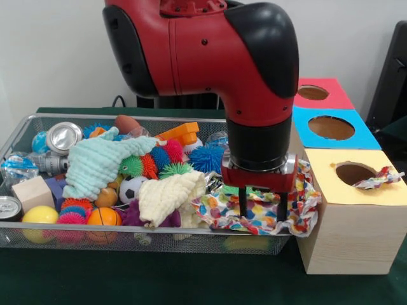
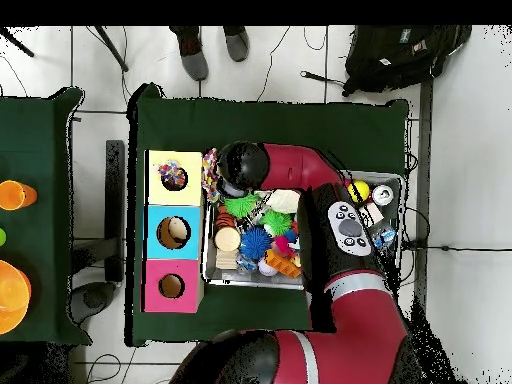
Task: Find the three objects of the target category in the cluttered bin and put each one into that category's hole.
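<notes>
The arm (image 1: 210,57) has glossy red shells with rounded black caps at its joints, and small dark screws dot the red casing. Its wrist ends in a black cylinder above a silver ring and a red mounting block. The claw (image 1: 261,206) has two thin, straight black fingers (image 1: 242,202). From overhead, one black link carries a grey panel of round buttons (image 2: 350,225).

No text, label, brand, number or sign can be read anywhere in either view, neither on the cans (image 1: 62,136) in the wire bin (image 1: 25,236) nor on the coloured boxes (image 1: 357,213) beside it.
</notes>
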`<action>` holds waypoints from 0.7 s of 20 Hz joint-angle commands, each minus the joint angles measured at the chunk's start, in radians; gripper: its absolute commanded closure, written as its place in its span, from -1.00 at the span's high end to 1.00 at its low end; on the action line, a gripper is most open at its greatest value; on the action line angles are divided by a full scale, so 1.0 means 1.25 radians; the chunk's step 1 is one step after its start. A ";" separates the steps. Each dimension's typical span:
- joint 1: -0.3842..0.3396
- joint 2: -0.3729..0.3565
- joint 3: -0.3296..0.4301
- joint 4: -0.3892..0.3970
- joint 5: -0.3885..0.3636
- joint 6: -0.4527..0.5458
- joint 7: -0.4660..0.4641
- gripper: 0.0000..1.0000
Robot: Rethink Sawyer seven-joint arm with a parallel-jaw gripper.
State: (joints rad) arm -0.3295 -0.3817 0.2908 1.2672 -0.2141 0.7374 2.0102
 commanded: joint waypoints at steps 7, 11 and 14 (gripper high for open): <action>0.008 0.065 0.061 -0.008 -0.002 -0.017 -0.032 1.00; 0.010 0.069 0.060 -0.001 -0.011 -0.035 -0.035 1.00; 0.003 0.066 0.063 0.014 -0.005 -0.062 -0.019 -1.00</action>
State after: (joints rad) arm -0.3233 -0.3256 0.2947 1.2558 -0.2153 0.7363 2.0102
